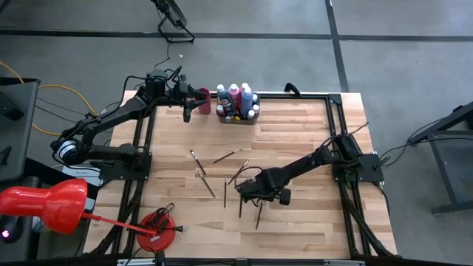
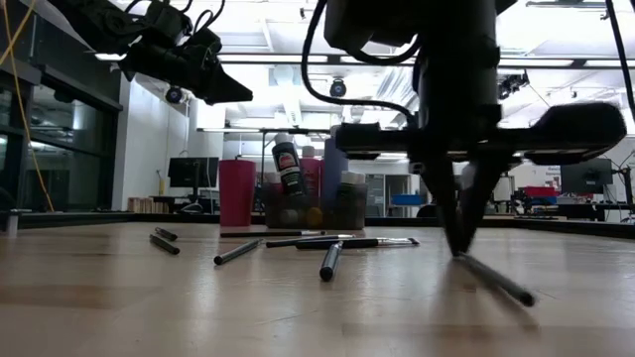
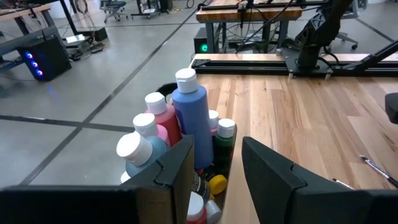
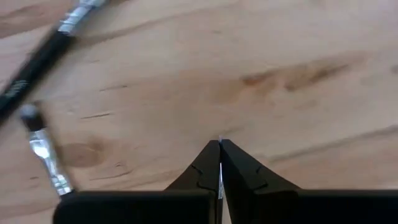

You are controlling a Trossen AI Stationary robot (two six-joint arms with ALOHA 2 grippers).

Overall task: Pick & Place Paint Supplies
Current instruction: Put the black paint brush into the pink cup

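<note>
- Right wrist view: the right gripper (image 4: 219,146) has its fingertips pressed together at the table (image 4: 298,74); a sliver of metal shows between them, perhaps a paintbrush (image 2: 496,280) ferrule. Whether it is truly held, I cannot tell.
- To do this well, lift slowly and check the brush rises level before travelling.
- The right arm reaches low, fingers pointing straight down, near the scattered paintbrushes (image 1: 205,176).
- The left gripper (image 3: 217,163), fingers part-spread and empty, hovers beside the paint bottles (image 3: 186,115), well apart from the right gripper.
</note>
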